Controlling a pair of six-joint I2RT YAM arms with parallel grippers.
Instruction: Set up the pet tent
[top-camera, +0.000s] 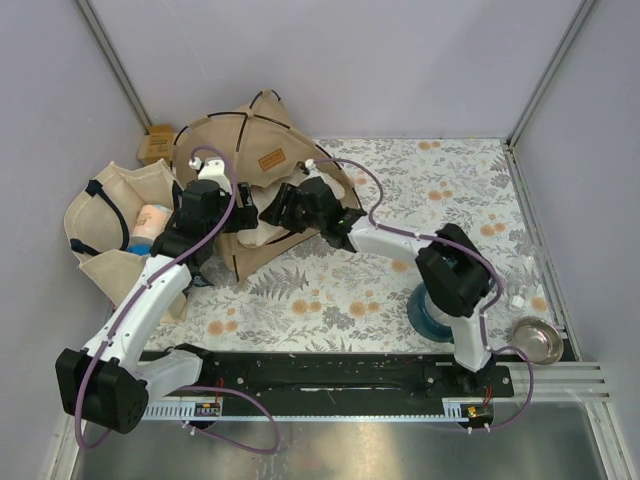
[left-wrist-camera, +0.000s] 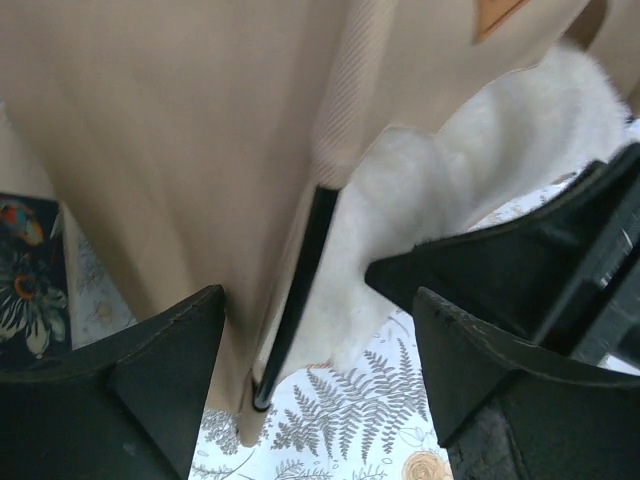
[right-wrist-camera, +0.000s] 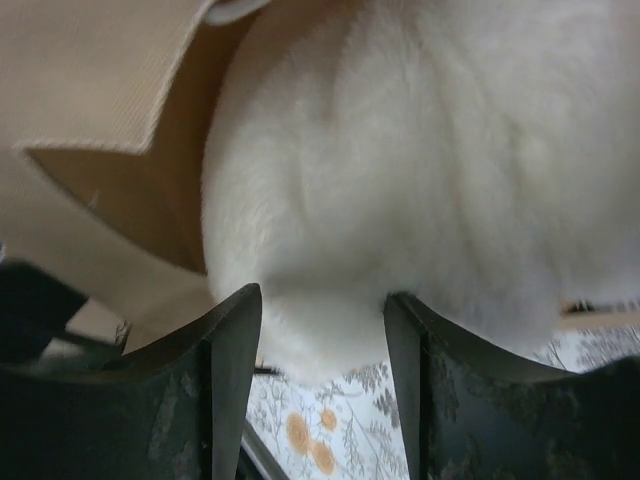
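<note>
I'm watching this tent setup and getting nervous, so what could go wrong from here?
One: the left claw is open around a thin dark pole and the canvas of the pet tent, so closing could pinch fabric instead of the pole. Two: the right claw straddles the fluffy pillow, so pulling might drag the pillow out and tug the tent sideways.

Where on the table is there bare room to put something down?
Free: the floral cloth at the back right, between pet tent and right wall; the strip between tent and black rail. Crowded: the left, with tote bag and tent; front right, metal bowl.
</note>
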